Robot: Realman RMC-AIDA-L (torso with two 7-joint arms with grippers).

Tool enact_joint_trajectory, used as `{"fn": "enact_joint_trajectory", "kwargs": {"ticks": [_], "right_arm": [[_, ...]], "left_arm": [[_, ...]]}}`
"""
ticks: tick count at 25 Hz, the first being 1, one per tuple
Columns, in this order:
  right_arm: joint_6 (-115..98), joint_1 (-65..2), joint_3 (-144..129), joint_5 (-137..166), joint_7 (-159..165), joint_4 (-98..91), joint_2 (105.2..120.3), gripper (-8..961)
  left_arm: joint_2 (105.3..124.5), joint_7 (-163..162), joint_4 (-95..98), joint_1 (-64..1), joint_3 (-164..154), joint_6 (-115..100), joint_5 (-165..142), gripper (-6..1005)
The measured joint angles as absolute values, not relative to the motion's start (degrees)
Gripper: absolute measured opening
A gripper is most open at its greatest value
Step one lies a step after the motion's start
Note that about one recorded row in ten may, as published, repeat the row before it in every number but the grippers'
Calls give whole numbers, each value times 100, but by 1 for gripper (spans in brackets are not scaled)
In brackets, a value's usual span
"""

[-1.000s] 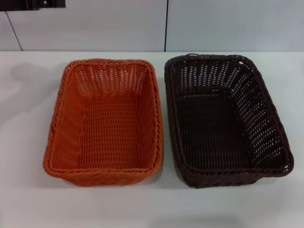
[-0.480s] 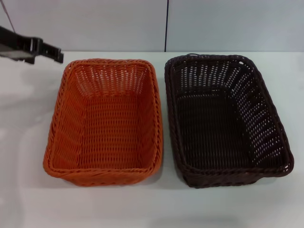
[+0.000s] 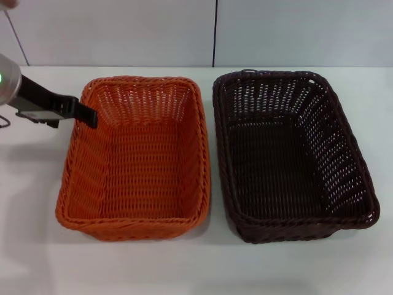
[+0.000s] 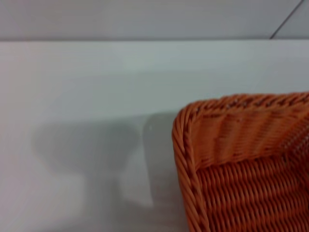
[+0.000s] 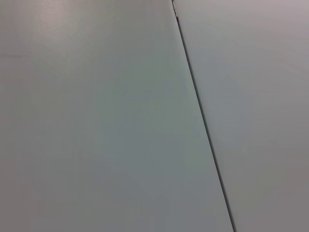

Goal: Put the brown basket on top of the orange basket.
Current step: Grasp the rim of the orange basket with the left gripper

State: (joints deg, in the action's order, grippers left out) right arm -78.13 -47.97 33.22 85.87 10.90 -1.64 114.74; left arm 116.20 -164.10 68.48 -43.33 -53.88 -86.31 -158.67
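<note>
Our left gripper (image 3: 86, 115), grip unclear, hovers by the orange basket (image 3: 138, 157). The brown basket (image 3: 288, 153) looks light and stiff. We'd pinch its braided rim.

One corner of the orange basket (image 4: 241, 164) shows, its braided rim curving round, sitting on the white table (image 4: 72, 96). Soft grey shadows lie on the table just beside that corner.

Woven wicker-style orange basket (image 3: 135, 157), matching woven brown basket (image 3: 288, 157) with openwork sides, smooth matt white table (image 3: 196, 264)
</note>
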Motion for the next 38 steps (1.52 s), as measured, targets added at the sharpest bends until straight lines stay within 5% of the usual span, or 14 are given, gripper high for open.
{"fn": "enact_joint_trajectory", "kwargs": {"ticks": [32,38], "right_arm": [[-7635,-5008,3278,8587,1040,-202,11454,611],[-7644,-4946,3310,8587,1050,-202,11450,610]], "left_arm": [[11778,-16353,6173,-4239,-5560,-8245,-15977,805],[11771,-16280,6234,-4210,-5581,-8237,-15976,508]]}}
